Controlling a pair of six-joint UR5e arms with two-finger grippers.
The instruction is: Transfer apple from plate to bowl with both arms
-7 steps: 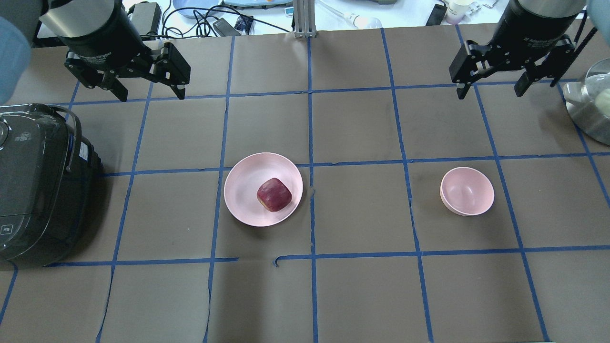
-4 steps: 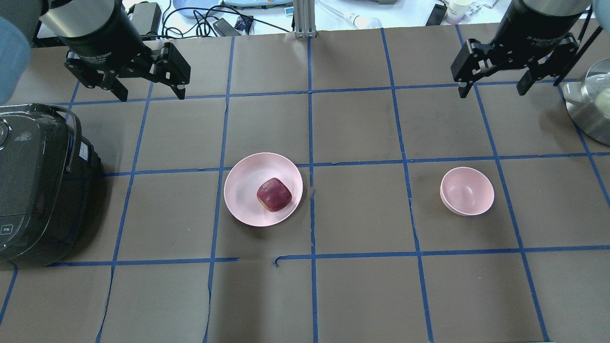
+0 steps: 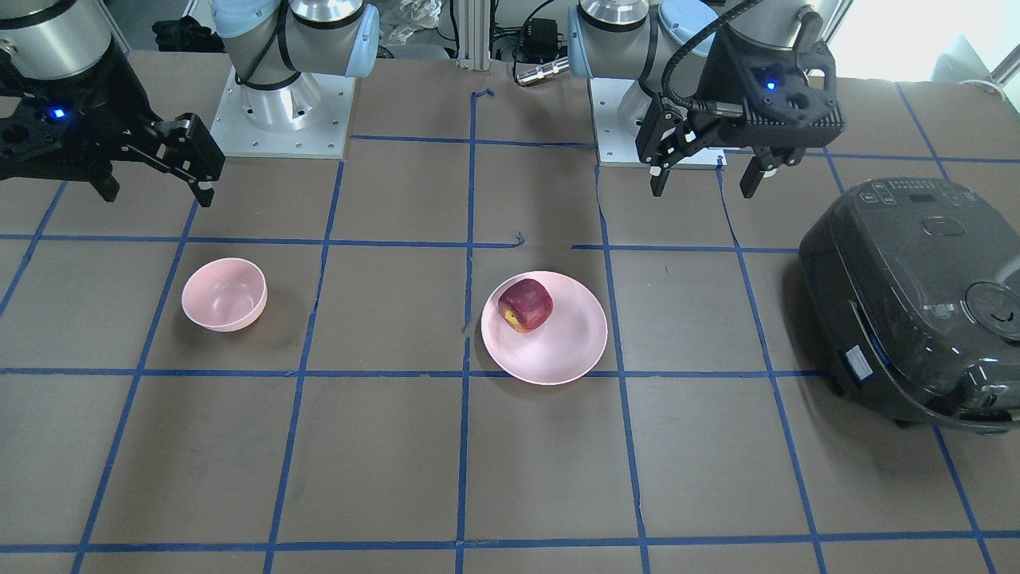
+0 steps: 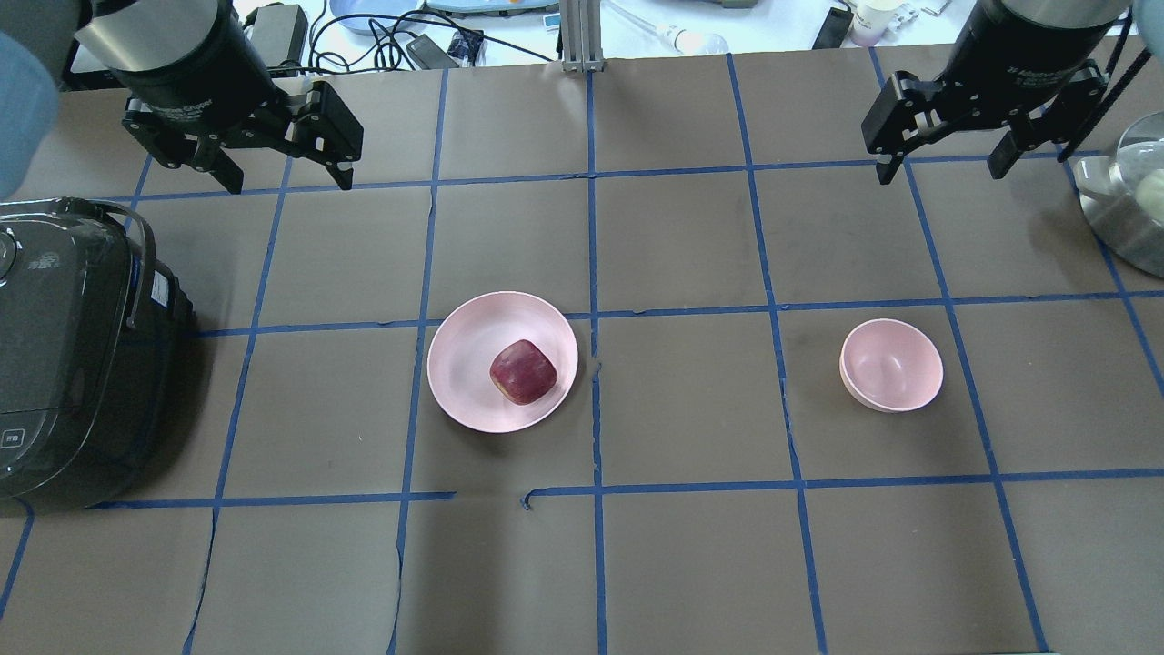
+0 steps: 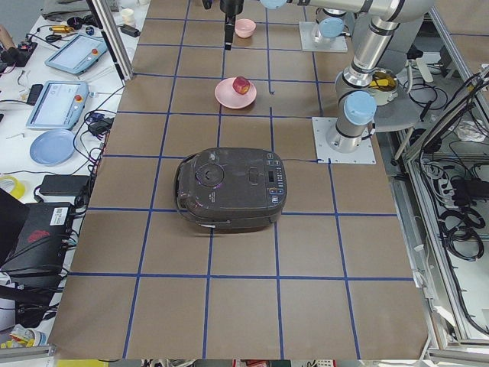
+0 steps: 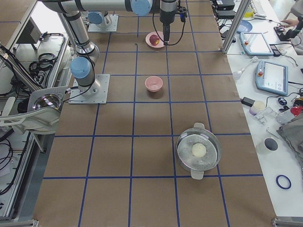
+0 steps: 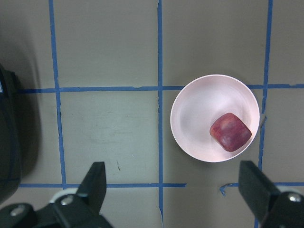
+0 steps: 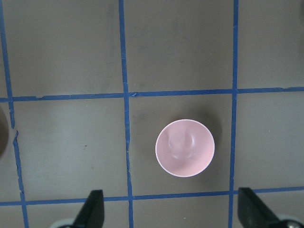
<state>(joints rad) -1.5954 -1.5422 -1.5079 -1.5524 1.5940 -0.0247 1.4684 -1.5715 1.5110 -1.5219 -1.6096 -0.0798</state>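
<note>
The dark red apple (image 4: pixel 523 371) lies on the pale pink plate (image 4: pixel 464 364) near the table's middle; it also shows in the left wrist view (image 7: pixel 230 132) on the plate (image 7: pixel 194 114) and in the front view (image 3: pixel 525 304). The small pink bowl (image 4: pixel 891 365) stands empty to the right, and shows in the right wrist view (image 8: pixel 185 147). My left gripper (image 4: pixel 286 180) hangs open and empty high above the table's far left. My right gripper (image 4: pixel 941 170) hangs open and empty at the far right, above and beyond the bowl.
A black rice cooker (image 4: pixel 64 355) sits at the left edge. A steel pot with a glass lid (image 4: pixel 1132 205) stands at the right edge. Cables and devices (image 4: pixel 382 36) lie beyond the far edge. Blue tape lines grid the brown table.
My right gripper has stayed almost still. The left gripper, apple, plate and bowl have not moved.
</note>
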